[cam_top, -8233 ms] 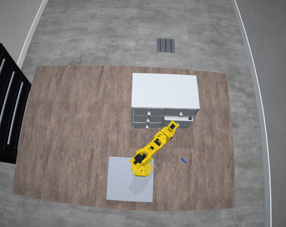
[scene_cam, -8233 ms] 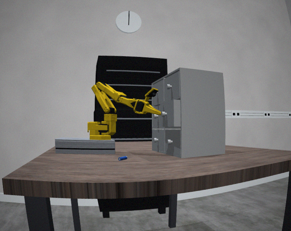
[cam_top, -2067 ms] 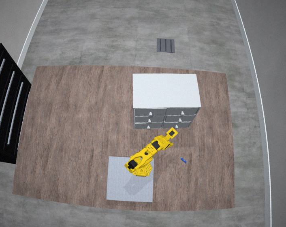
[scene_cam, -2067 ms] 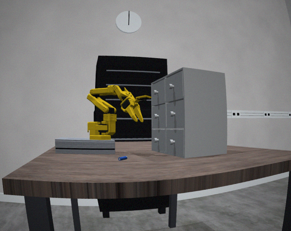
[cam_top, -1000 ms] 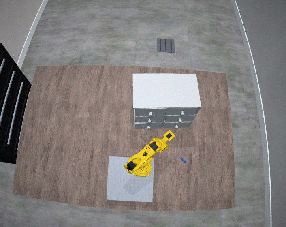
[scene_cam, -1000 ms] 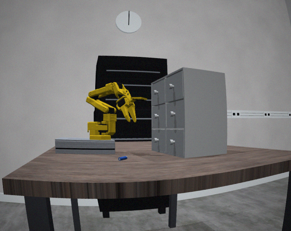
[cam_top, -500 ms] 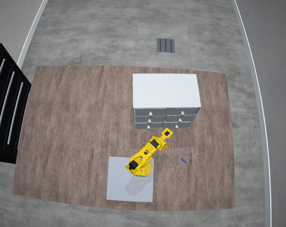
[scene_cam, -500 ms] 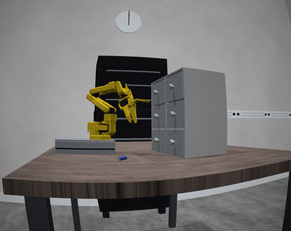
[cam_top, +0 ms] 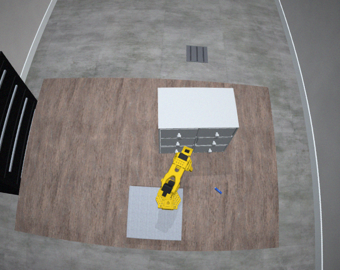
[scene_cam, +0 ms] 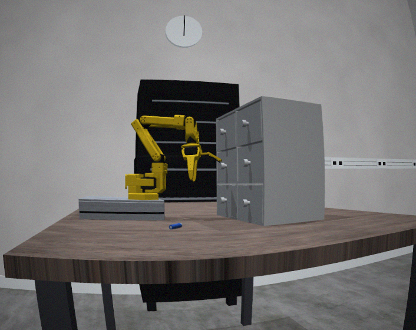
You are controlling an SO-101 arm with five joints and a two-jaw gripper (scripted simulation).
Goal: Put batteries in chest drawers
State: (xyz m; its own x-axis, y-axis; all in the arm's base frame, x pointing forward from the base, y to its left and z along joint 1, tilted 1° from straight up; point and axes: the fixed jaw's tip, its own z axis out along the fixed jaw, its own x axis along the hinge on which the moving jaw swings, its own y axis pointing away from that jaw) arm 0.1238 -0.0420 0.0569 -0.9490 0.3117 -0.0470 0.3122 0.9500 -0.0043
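Exterior view: jaws partly open, holding nothing, by the chest (scene_cam: 293, 159)
Battery (scene_cam: 175, 225): on tabletop, not stowed
Drawers: all shut
Nine-volt: unseen

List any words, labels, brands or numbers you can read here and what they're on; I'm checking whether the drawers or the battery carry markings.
None can be read.
Chest: drawer fronts plain, only knobs.
Blue battery: too small to show any print.
Wall clock: a single hand, no numerals.
Wall strip: dark marks, not legible text.
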